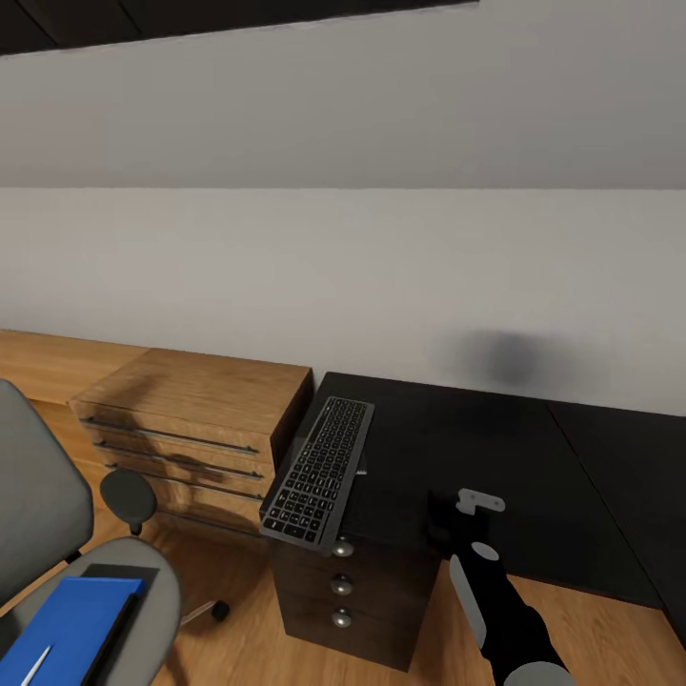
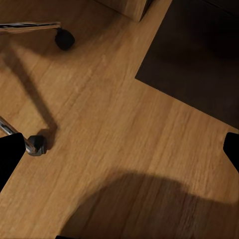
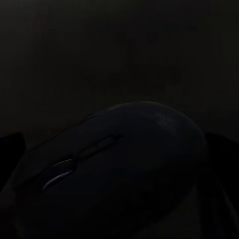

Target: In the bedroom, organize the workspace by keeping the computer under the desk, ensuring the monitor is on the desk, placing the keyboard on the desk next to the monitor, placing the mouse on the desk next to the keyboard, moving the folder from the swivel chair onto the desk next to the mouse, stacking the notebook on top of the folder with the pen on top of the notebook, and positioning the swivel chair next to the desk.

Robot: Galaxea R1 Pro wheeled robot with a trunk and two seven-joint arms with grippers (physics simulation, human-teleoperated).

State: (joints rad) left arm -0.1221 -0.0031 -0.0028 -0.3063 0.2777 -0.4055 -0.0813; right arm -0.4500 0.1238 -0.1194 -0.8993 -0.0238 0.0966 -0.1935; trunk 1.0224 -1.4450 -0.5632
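The keyboard (image 1: 319,469) lies on the desk (image 1: 534,476) at its left end, its near end over the front edge. My right gripper (image 1: 448,519) is low over the desk to its right, fingers on either side of the mouse (image 3: 119,169), which looms dark and close. On the swivel chair (image 1: 152,591) lies the folder (image 1: 76,619) with the pen (image 1: 36,664) on it. A dark flat edge borders the folder; whether it is the notebook is unclear. My left gripper (image 2: 119,149) hangs open over the floor. Monitor and computer are out of view.
A light wood cabinet (image 1: 191,419) with bar handles stands left of the desk, against the wall. Dark drawers with silver knobs (image 1: 341,581) sit under the keyboard. Chair casters (image 2: 36,145) rest on the wood floor below my left gripper.
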